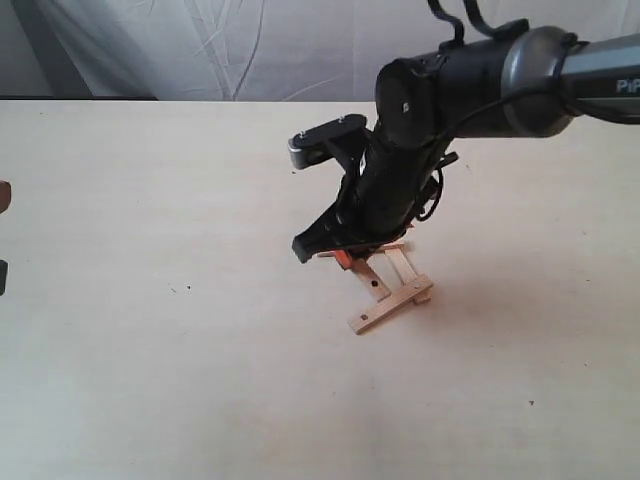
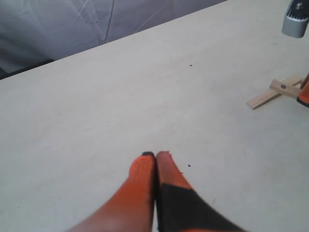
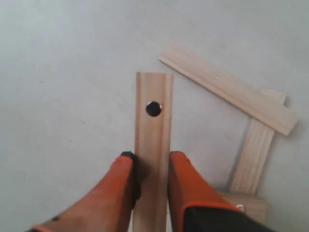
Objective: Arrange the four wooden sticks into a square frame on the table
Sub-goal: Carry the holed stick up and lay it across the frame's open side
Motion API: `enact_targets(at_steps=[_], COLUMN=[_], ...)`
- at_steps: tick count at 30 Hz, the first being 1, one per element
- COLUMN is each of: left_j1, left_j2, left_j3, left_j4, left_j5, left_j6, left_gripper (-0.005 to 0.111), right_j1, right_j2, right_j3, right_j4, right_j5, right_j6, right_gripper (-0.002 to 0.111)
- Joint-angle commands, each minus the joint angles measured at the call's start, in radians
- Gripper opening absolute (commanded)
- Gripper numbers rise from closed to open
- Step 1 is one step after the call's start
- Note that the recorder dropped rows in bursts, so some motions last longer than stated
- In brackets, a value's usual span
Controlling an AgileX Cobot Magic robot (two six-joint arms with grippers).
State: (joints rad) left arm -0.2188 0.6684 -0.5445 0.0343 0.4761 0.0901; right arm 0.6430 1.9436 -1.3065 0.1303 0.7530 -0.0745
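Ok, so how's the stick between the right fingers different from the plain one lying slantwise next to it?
The held stick has a dark hole near its end; the plain stick shows none. The held stick sits between the orange fingers of the right gripper; the plain stick lies free. The plain stick's end overlaps a third stick; the held stick's visible end overlaps nothing. Both are flat pale wood.
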Motion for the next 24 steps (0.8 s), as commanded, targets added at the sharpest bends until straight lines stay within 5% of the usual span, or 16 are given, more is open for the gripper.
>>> enact_targets(at_steps=[1,24], left_j1=[0.007,0.007], left_j2=[-0.004,-0.004], left_j3=[0.005,0.005], left_j4=[0.006,0.031], left_j5=[-0.005,-0.005], left_j6=[0.000,0.000], left_gripper=[0.000,0.000], right_j1=[-0.004,-0.004], right_j2=[0.054,0.091], right_j3=[-0.005,-0.005], right_j4=[-0.007,0.000], right_j5=[-0.049,-0.118], right_j6=[0.035,0.134], right_gripper=[0.000,0.000])
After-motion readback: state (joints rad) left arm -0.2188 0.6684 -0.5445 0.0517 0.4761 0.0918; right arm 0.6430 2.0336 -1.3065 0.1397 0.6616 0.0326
